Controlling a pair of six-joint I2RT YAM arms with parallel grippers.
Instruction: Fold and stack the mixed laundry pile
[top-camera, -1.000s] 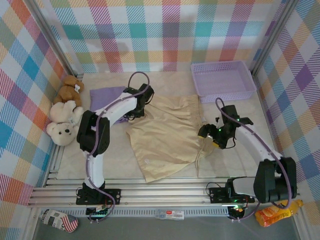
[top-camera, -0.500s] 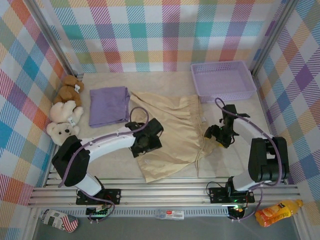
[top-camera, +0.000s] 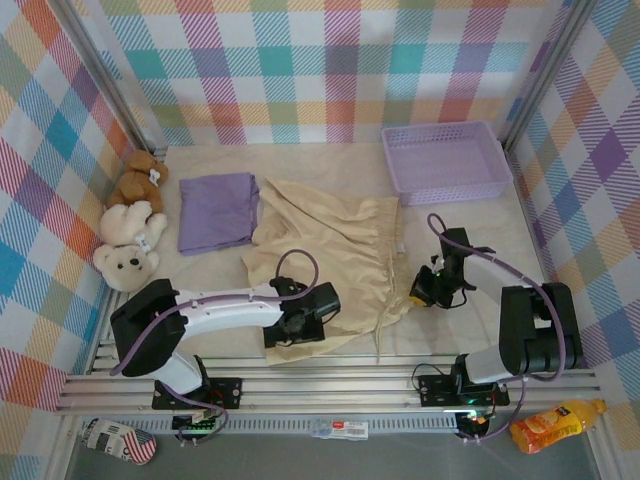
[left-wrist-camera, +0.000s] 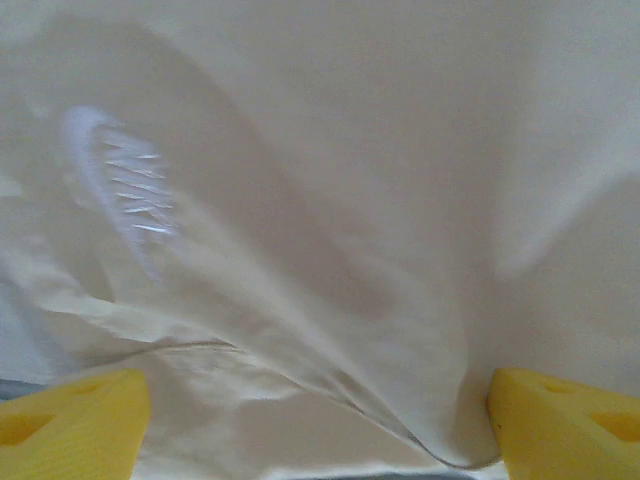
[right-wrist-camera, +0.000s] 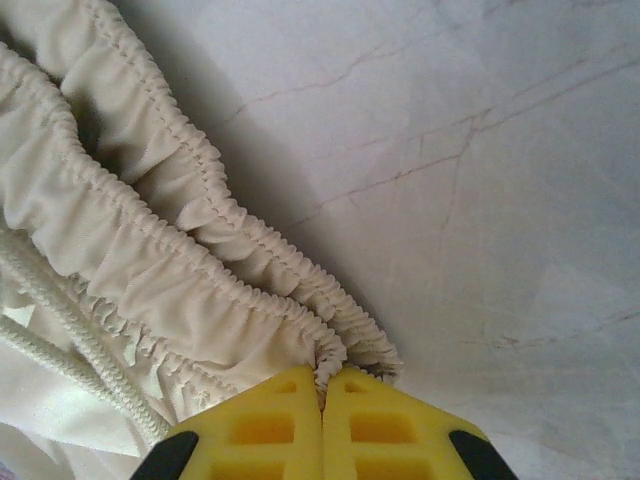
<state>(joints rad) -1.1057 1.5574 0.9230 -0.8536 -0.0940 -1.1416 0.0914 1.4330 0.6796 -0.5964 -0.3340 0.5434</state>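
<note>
The right end effector (right-wrist-camera: 322, 388) is closed. Its yellow fingers are pressed together, with the gathered elastic edge of the cream garment (right-wrist-camera: 130, 250) pinched at the seam where they meet. From that grip the cloth spreads away to the left, and bare tabletop (right-wrist-camera: 480, 150) lies to the right. The right arm is folded tight near its base, its wrist pointing down at the garment's right edge.

The left end effector (left-wrist-camera: 320, 430) is open, fingers wide apart, low over the near part of the same garment. Rumpled cream cloth lies between and beyond the fingers. The left arm is stretched low, reaching from its base rightward along the near edge. The folded lavender shirt (top-camera: 217, 210) lies flat well beyond this end effector to its far left, just beside the cream garment.
</note>
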